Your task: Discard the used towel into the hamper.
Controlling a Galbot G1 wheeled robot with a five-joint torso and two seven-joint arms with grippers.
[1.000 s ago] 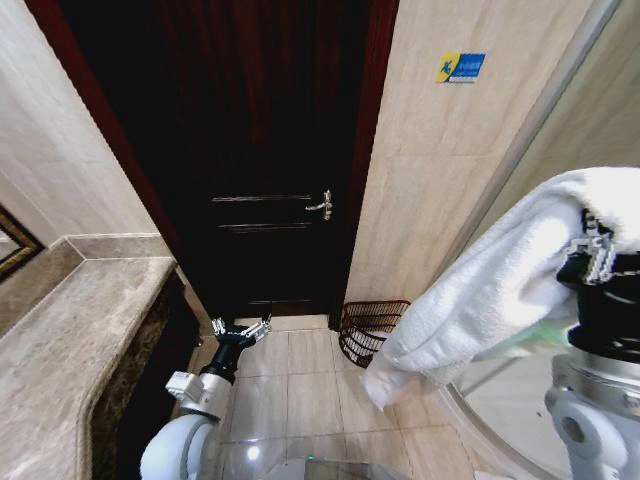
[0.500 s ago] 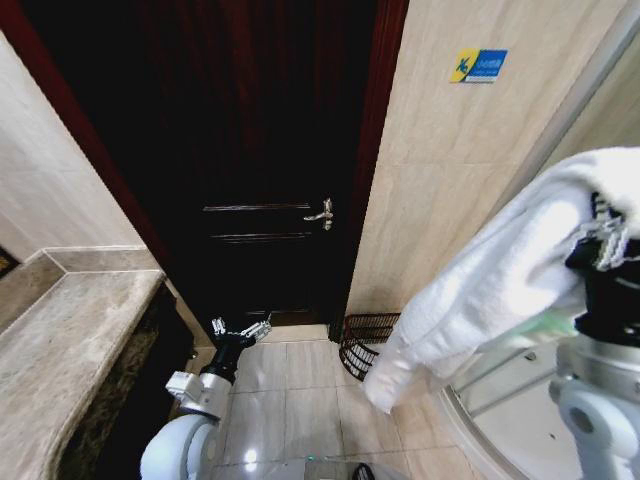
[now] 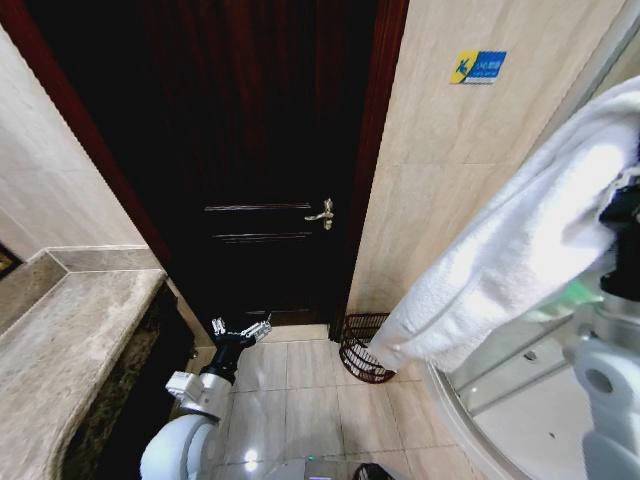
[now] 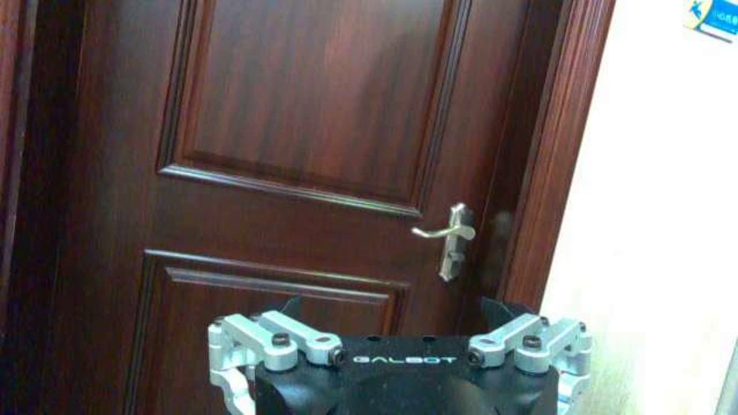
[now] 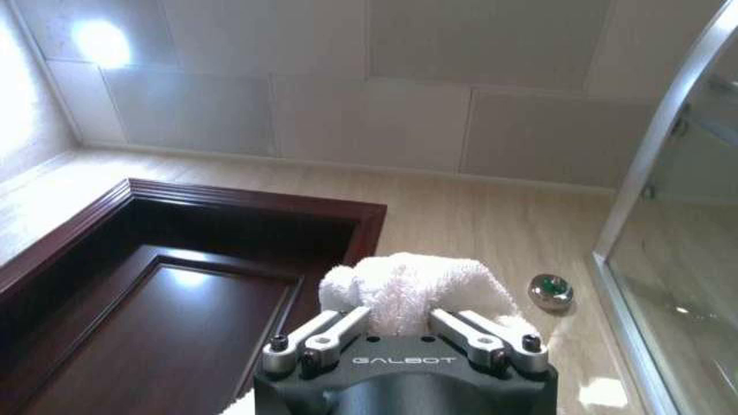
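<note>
One white towel (image 3: 520,250) hangs in a long fold from our right end effector (image 5: 403,333), whose fingers are pinched on a bunched ridge of the cloth. It is held high, well above the hamper (image 3: 363,348) and off toward the glass shower screen (image 3: 520,370); its lowest corner dangles just above the hamper's rim. The hamper sits on the tiled floor (image 3: 300,390) at the foot of the wall, just beside the frame of the dark wooden door (image 3: 260,170).

Our worry is the drop. We judge that letting go from this height and offset would let the loose tail swing and drape over the rim or fall to the floor beside the hamper. The small wire basket could also tip if the cloth drags on one side.

Our left end effector (image 3: 240,330) waits low, on the door side of the hamper, fingers spread and empty.
</note>
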